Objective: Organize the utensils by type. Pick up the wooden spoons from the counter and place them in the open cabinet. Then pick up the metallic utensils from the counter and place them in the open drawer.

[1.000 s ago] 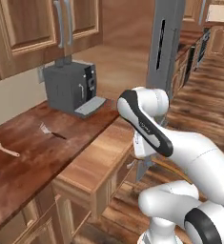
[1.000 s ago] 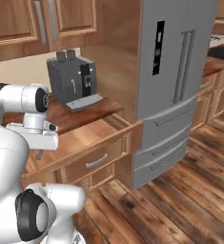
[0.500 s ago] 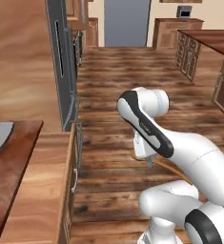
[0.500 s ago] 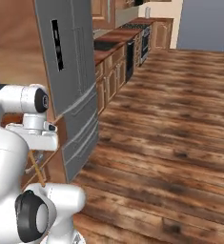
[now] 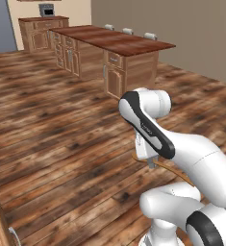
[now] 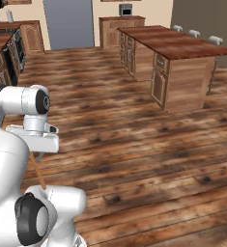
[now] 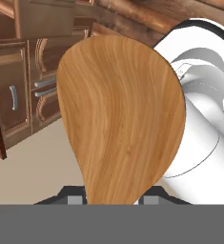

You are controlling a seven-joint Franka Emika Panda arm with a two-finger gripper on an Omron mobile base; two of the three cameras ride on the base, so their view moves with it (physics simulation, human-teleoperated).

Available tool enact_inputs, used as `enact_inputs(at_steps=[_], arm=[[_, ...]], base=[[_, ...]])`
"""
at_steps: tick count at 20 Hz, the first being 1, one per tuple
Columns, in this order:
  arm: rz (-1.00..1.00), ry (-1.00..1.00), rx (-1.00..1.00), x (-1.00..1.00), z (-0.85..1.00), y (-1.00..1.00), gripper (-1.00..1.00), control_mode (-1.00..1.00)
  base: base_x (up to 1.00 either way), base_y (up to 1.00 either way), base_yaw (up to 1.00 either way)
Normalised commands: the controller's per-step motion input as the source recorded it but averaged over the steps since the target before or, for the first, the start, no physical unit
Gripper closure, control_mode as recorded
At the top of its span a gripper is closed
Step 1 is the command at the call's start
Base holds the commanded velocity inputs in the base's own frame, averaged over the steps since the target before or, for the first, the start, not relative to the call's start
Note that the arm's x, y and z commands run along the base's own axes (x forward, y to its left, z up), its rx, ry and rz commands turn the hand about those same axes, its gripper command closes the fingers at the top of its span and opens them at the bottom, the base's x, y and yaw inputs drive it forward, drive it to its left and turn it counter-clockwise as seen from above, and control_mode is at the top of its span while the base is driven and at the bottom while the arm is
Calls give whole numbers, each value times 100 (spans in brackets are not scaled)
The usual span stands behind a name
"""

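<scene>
Wooden spoon [image 7: 120, 114] — the orange-brown one — sat pinched in the gripper [image 7: 111, 199], its broad bowl standing up across the middle of the hand view, the jaws pressed against its neck at the bottom. In the right base view its thin handle [image 6: 37, 171] slanted down from under the hand at lower left; in the left base view the same handle [image 5: 169, 168] poked out to the right beneath the wrist, lower centre. The arm was folded in close over its own base, I'd judge so the spoon rode safely while the base turned. Around it lay open plank floor [image 5: 61, 134], with a kitchen island [image 6: 175, 55] at the upper right of the right base view. The spoon was not yet in any cabinet; the delivery remained ahead.
</scene>
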Motion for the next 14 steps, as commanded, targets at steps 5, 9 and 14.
enact_inputs(at_steps=[5, 9, 14], arm=[[0, 0, 0, 0, 0, 0, 100, 100], [0, 0, 0, 0, 0, 0, 100, 100], [0, 0, 0, 0, 0, 0, 100, 100]], base=[[16, 0, -41], [25, -1, -15], [53, -16, -6]])
